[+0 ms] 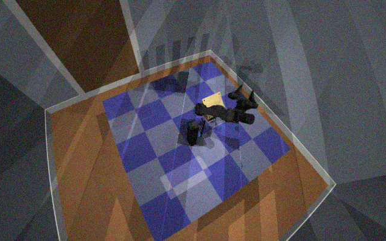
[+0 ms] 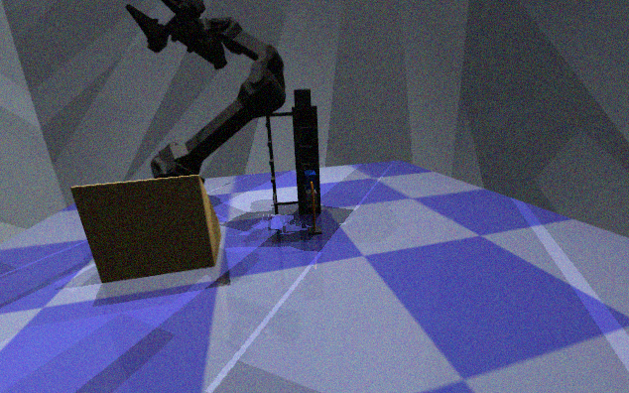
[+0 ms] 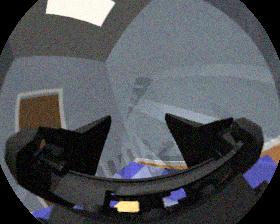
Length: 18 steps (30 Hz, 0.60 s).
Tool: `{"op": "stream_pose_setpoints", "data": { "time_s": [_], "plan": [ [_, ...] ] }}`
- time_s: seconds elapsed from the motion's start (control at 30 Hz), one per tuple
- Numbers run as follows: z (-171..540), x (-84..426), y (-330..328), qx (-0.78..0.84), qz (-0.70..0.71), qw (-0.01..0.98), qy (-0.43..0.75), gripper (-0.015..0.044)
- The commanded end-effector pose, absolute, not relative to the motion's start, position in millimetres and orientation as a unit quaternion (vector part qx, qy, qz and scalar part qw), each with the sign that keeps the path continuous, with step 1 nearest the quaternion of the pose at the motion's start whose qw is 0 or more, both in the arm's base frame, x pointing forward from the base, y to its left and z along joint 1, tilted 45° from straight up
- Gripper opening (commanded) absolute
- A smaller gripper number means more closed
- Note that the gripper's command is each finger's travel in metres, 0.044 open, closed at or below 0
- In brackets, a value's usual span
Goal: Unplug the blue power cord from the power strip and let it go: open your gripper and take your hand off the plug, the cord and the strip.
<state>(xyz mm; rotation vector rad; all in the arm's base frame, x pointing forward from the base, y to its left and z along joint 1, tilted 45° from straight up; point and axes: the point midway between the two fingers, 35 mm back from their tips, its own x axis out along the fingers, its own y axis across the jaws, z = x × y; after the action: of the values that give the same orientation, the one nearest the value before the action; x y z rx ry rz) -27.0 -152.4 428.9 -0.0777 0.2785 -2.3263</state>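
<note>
My gripper point(image 1: 246, 89) point(image 3: 138, 117) is open, with nothing between its fingers. It is raised high in the exterior view, pointing up and left, well away from the black upright block point(image 1: 192, 134) point(image 2: 306, 149), which looks like the power strip. A small blue patch point(image 2: 310, 173), possibly the blue plug, shows low on the block's face. I cannot tell whether it is plugged in. The blue cord cannot be made out. The block is not visible in the wrist view.
A yellow-brown box point(image 1: 213, 100) point(image 2: 149, 228) is near the arm's base. A thin dark frame point(image 1: 202, 128) point(image 2: 271, 157) stands beside the black block. A thin orange strand point(image 2: 314, 205) runs down in front of the block. The floor mat is blue and grey checked.
</note>
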Motion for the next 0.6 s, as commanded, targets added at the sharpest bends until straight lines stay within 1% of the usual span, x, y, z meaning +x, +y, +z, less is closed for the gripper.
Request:
{"op": "stream_pose_setpoints", "data": {
  "time_s": [0.0,0.13,0.27,0.57],
  "plan": [
    [429,-28,-152,-0.03,-0.915,0.387,0.109,0.0374],
    [430,-40,-146,-0.017,-0.926,0.366,0.093,0.0269],
    [432,-63,-133,-0.001,-0.944,0.32,0.076,0.0164],
    [437,-108,-92,0.018,-0.977,0.199,0.071,0.016]
  ]
}}
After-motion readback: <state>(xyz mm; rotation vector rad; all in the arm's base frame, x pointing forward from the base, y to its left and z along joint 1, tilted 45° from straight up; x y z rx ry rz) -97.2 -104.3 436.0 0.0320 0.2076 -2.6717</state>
